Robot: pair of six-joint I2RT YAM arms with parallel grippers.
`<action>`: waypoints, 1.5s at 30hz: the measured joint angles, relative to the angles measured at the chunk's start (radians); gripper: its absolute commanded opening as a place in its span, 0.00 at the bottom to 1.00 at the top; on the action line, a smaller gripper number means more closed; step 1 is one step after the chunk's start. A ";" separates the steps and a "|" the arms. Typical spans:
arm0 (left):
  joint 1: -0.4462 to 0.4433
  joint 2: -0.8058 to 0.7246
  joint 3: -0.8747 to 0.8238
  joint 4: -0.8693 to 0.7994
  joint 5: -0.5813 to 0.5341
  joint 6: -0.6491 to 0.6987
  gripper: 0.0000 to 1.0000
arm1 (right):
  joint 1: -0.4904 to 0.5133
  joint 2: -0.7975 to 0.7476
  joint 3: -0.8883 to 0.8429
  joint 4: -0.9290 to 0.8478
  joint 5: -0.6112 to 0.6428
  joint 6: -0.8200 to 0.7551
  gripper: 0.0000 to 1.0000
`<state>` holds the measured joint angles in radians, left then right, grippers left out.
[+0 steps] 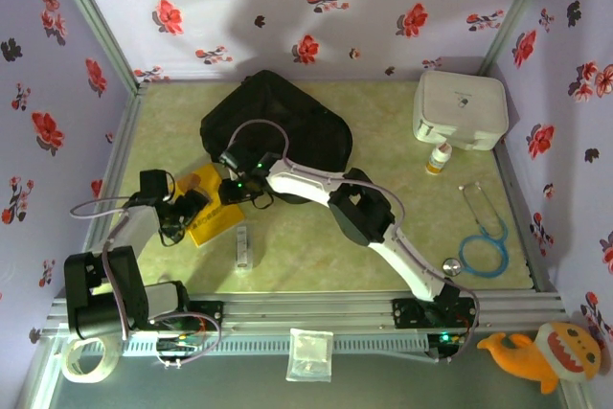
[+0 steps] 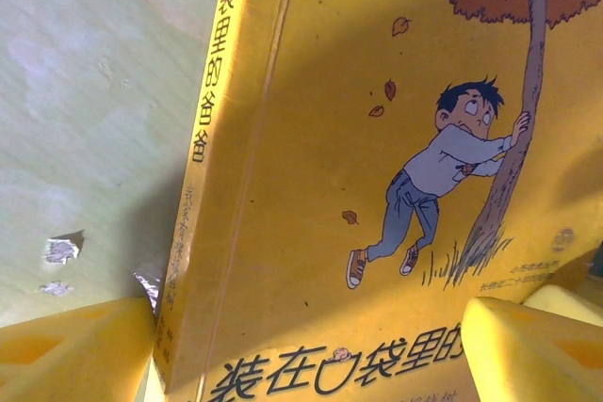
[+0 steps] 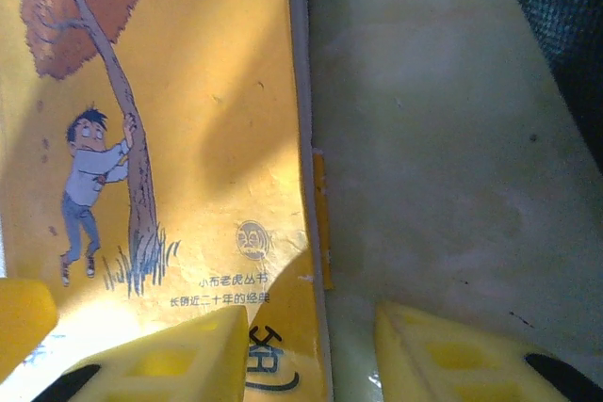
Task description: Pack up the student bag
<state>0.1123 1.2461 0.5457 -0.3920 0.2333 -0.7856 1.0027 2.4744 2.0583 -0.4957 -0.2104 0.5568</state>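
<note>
Green table inside flowered walls. Black bag lying at back centre, well apart from the white case in the back right corner. White right arm stretched from the near right edge across to the left, ending just in front of the bag; black left arm bent at the near left. Yellow book flat on the table left of centre, near the bag's left end, cover up: boy clinging to a tree. Blue stethoscope near the right wall. Plush fish, tape roll and clear packet on the near ledge. Small bottle upright just before the case. Left gripper released, spread wide, low over the book's spine end, one finger over bare table, the other over the cover. Right gripper part-way apart, straddling the book's long edge without pinching it, one finger over the cover, one over the table
</note>
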 measured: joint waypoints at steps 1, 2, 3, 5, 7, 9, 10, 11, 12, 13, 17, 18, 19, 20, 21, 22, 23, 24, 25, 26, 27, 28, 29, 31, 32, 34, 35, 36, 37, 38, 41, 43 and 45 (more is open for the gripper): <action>0.000 0.000 0.002 -0.003 0.001 0.000 0.85 | 0.000 0.000 0.004 -0.004 0.001 0.000 0.34; 0.000 0.000 0.004 -0.006 0.004 0.000 0.84 | 0.000 0.000 0.007 -0.008 0.005 0.000 0.33; 0.000 0.000 0.006 -0.007 0.005 0.001 0.84 | 0.000 0.000 0.008 -0.010 0.007 0.000 0.31; 0.000 0.000 0.011 -0.013 0.016 0.004 0.83 | 0.000 0.000 0.008 -0.011 0.016 0.000 0.30; 0.000 -0.004 0.018 -0.019 0.034 0.005 0.80 | 0.002 0.000 0.008 -0.012 0.029 0.000 0.29; 0.000 -0.019 0.029 -0.033 0.052 0.007 0.78 | 0.002 0.000 0.008 -0.013 0.037 0.000 0.27; 0.000 -0.031 0.037 -0.042 0.064 0.006 0.77 | 0.001 0.001 0.008 -0.013 0.042 0.000 0.27; 0.001 -0.042 0.045 -0.048 0.076 0.007 0.77 | -0.001 0.001 0.008 -0.012 0.047 0.000 0.27; 0.002 -0.053 0.055 -0.055 0.086 0.007 0.76 | -0.003 0.000 0.008 -0.011 0.050 0.000 0.27; 0.004 -0.064 0.066 -0.060 0.097 0.006 0.75 | -0.003 0.000 0.008 -0.011 0.053 0.000 0.27; 0.005 -0.095 0.110 -0.070 0.148 0.002 0.71 | -0.009 0.000 0.008 -0.011 0.057 0.000 0.26; 0.005 -0.098 0.119 -0.070 0.160 0.000 0.69 | -0.009 0.000 0.008 -0.011 0.057 0.000 0.26; 0.006 -0.099 0.124 -0.069 0.171 -0.001 0.65 | -0.010 0.000 0.008 -0.010 0.057 0.000 0.26; 0.006 -0.099 0.127 -0.069 0.177 -0.001 0.62 | -0.010 0.000 0.008 -0.009 0.057 0.000 0.26; 0.005 -0.098 0.127 -0.068 0.182 -0.002 0.60 | -0.010 0.000 0.008 -0.008 0.057 0.000 0.26; 0.005 -0.097 0.127 -0.069 0.187 -0.004 0.58 | -0.010 0.000 0.008 -0.008 0.057 0.000 0.26; 0.005 -0.094 0.127 -0.067 0.190 -0.005 0.55 | -0.010 0.000 0.008 -0.008 0.057 0.000 0.26; 0.003 -0.089 0.127 -0.066 0.192 -0.008 0.53 | -0.010 0.000 0.008 -0.008 0.057 0.000 0.26; 0.002 -0.084 0.127 -0.065 0.194 -0.008 0.52 | -0.011 0.000 0.008 -0.008 0.057 0.000 0.26; 0.001 -0.080 0.127 -0.065 0.195 -0.009 0.51 | -0.011 0.000 0.008 -0.008 0.057 0.000 0.26; -0.001 -0.077 0.127 -0.065 0.196 -0.009 0.48 | -0.011 0.000 0.008 -0.008 0.057 0.001 0.26; -0.001 -0.076 0.127 -0.064 0.198 -0.009 0.46 | -0.011 0.000 0.008 -0.008 0.057 0.001 0.26; -0.001 -0.074 0.127 -0.064 0.198 -0.011 0.43 | -0.011 0.000 0.008 -0.008 0.057 0.001 0.26; -0.001 -0.069 0.127 -0.063 0.196 -0.012 0.35 | -0.011 0.000 0.008 -0.008 0.057 0.001 0.27; -0.001 -0.067 0.127 -0.063 0.196 -0.011 0.32 | -0.012 -0.001 0.008 -0.008 0.057 0.001 0.27; -0.001 -0.067 0.127 -0.065 0.190 -0.009 0.26 | -0.013 -0.002 0.008 -0.008 0.057 0.001 0.27; -0.002 -0.067 0.127 -0.066 0.186 -0.008 0.23 | -0.014 -0.002 0.008 -0.009 0.057 0.001 0.28; -0.002 -0.067 0.127 -0.068 0.180 -0.004 0.17 | -0.014 -0.003 0.008 -0.009 0.057 0.001 0.28; -0.003 -0.068 0.129 -0.074 0.172 0.000 0.13 | -0.014 -0.004 0.008 -0.010 0.057 0.001 0.29; -0.003 -0.069 0.131 -0.083 0.164 0.003 0.11 | -0.015 -0.006 0.008 -0.012 0.057 0.001 0.29; -0.008 -0.092 0.144 -0.111 0.134 0.016 0.00 | -0.017 -0.010 0.008 -0.013 0.047 0.004 0.33; -0.013 -0.115 0.170 -0.134 0.113 0.023 0.00 | -0.023 -0.021 0.006 -0.027 0.027 0.015 0.37; -0.012 -0.130 0.211 -0.153 0.093 0.030 0.00 | -0.028 -0.047 -0.007 -0.034 0.011 0.029 0.41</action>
<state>0.1001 1.1164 0.7563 -0.5446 0.3267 -0.7555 0.9749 2.4271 2.0510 -0.5293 -0.1997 0.5854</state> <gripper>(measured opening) 0.107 0.380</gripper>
